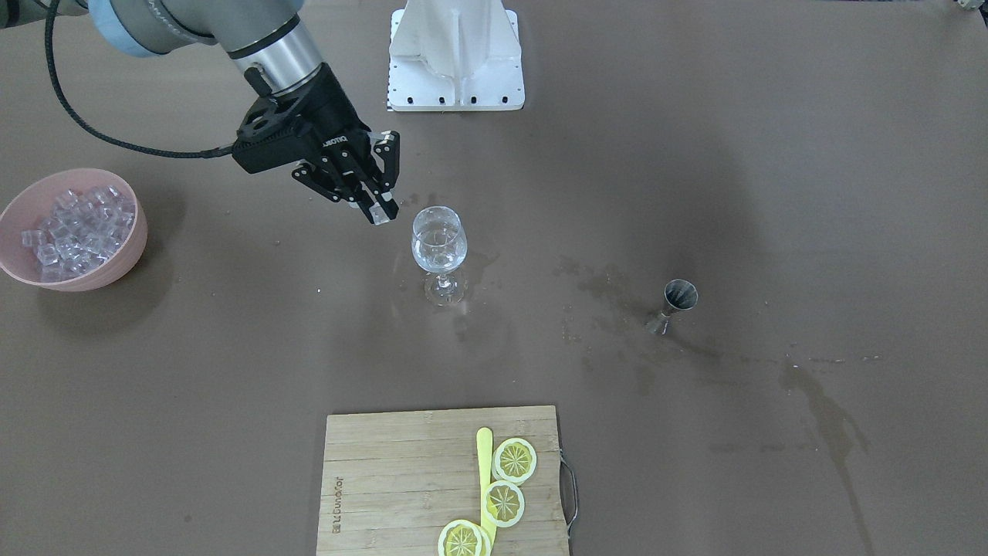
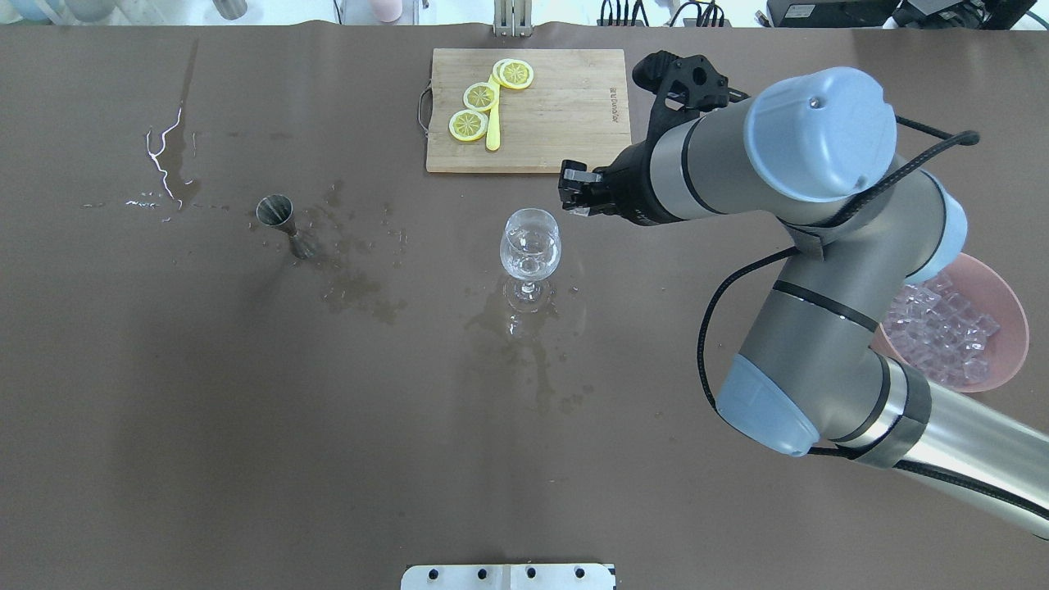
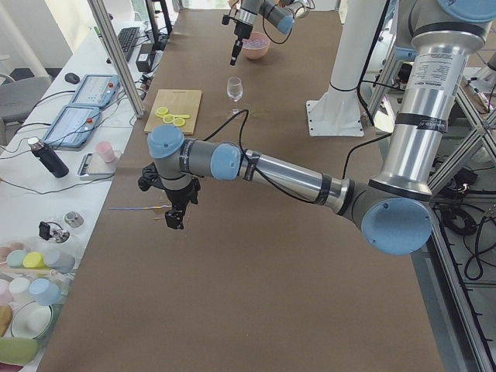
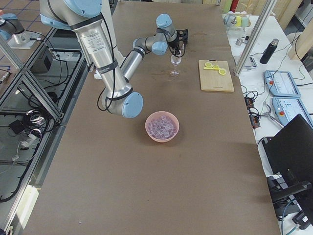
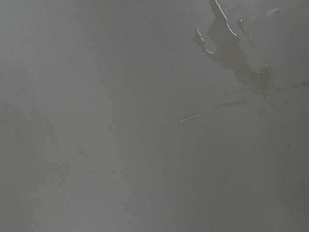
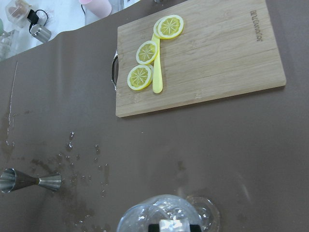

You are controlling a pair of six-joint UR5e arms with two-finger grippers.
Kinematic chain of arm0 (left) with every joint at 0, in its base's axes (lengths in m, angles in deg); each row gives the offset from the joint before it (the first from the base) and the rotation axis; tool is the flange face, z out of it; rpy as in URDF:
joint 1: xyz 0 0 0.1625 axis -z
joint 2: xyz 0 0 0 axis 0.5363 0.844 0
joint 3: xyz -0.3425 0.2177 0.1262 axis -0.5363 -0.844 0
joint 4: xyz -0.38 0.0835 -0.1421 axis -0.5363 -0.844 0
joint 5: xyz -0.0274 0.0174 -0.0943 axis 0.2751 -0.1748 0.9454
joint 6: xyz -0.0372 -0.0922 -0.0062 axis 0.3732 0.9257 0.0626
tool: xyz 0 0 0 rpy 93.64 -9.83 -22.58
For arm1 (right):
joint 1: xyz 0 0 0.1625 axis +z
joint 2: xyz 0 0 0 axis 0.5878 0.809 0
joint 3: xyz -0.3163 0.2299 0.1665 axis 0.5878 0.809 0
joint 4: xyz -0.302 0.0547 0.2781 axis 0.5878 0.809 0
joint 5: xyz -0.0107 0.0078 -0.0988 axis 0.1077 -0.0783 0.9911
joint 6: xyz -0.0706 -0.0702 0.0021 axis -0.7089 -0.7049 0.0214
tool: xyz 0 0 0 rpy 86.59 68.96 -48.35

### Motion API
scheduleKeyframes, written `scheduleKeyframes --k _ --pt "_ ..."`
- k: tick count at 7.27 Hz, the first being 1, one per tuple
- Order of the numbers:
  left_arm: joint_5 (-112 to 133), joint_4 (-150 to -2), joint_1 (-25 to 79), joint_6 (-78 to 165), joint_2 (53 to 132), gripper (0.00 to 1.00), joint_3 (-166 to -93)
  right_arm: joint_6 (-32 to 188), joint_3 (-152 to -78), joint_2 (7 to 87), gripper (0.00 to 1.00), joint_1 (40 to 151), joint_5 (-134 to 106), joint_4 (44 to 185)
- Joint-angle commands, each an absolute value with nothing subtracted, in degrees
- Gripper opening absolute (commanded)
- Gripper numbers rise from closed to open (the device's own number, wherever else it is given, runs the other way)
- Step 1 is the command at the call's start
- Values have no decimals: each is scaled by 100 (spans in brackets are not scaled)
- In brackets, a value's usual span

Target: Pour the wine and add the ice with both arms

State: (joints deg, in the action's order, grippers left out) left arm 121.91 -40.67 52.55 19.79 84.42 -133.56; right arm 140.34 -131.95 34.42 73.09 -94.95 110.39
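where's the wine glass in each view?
Front-facing: wine glass centre, beside the right claw.
Overhead: centre.
Exterior left: far, top centre.
Exterior right: top centre.
Left wrist: not in view.
Right wrist: bottom edge.
Shared landmark: cutting board.

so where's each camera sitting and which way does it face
Front-facing: across the table, facing the pedestal; right gripper beside the wine glass.
Overhead: above the table, facing down, right arm.
Exterior left: table end, left arm near.
Exterior right: opposite end, ice bowl.
Left wrist: wet table only.
Right wrist: cutting board.
Most share the glass.
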Motion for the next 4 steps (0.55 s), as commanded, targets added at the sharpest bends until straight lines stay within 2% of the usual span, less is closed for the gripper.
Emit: scheduleKeyframes --k 1,4 --pt "12191 -4068 5256 1976 8441 98 -13345 14099 -13117 3336 0 7134 -9430 11003" --pt "12191 -4068 5256 1975 8441 98 -13318 14099 -12942 3178 0 7055 -9290 11012"
